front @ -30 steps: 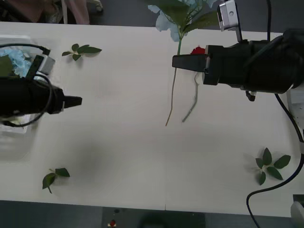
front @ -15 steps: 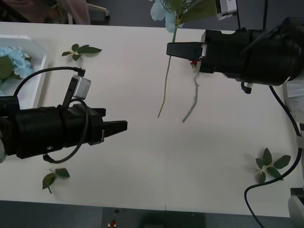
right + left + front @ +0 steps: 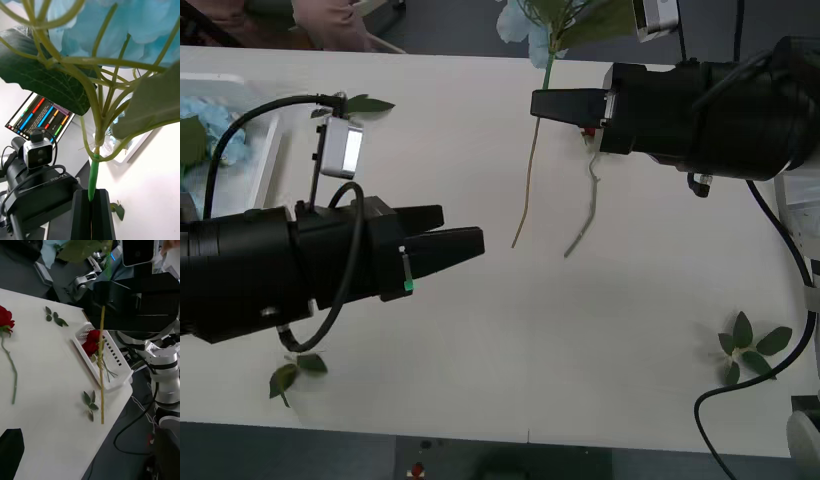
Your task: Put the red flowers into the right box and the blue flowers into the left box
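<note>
Reaching toward mid-table, the left gripper sits nearest the camera with its fingers spread apart and nothing between them; its tips point at the dangling stem, presumably to take it over so the flower can travel to the left side.

Blue flower: held aloft by the right gripper, whose fingers are clamped tight on the upper stem just under the head (right wrist view confirms the stem pinched between the closed black fingers). The head rides above the right gripper at the table's far edge; the long stem hangs below it, its free end close to the left gripper's tips. Holding high near the head leaves the lower stem free for a second grasp, I judge.

Red flower: lies flat on the table just beside the hanging stem, partly under the right gripper, not yet sorted.

Right box: beyond the right arm, off the stem's right, already holding red blooms.

Left box: far left of the stem, a pale blue head inside.
</note>
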Action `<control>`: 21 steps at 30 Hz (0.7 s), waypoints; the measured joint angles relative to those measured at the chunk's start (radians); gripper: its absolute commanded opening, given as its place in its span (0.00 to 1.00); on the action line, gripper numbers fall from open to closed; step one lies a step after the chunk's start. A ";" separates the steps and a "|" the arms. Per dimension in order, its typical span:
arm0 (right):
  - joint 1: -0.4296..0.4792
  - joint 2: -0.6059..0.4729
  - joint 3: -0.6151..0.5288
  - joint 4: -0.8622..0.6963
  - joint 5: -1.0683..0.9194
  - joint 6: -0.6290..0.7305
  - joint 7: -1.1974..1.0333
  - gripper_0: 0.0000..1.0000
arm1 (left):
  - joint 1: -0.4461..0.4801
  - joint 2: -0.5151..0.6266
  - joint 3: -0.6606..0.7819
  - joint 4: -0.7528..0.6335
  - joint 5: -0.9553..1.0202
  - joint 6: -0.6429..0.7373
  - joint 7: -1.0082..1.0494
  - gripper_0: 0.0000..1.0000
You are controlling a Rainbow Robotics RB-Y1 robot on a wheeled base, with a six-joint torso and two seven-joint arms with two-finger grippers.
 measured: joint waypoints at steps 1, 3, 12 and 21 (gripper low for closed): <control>0.000 0.000 0.000 0.000 0.000 0.000 0.000 0.00 | -0.027 -0.008 -0.022 0.014 -0.011 0.000 0.000 1.00; 0.000 0.000 0.000 0.000 0.000 0.000 0.000 0.00 | -0.084 -0.031 -0.064 0.051 -0.028 0.000 0.000 1.00; 0.000 0.000 0.000 0.000 0.000 0.000 0.000 0.00 | -0.238 -0.129 -0.174 0.196 -0.110 -0.001 0.000 1.00; 0.000 0.000 0.000 0.000 0.000 0.000 0.000 0.00 | -0.264 -0.132 -0.214 0.236 -0.110 -0.012 0.000 0.00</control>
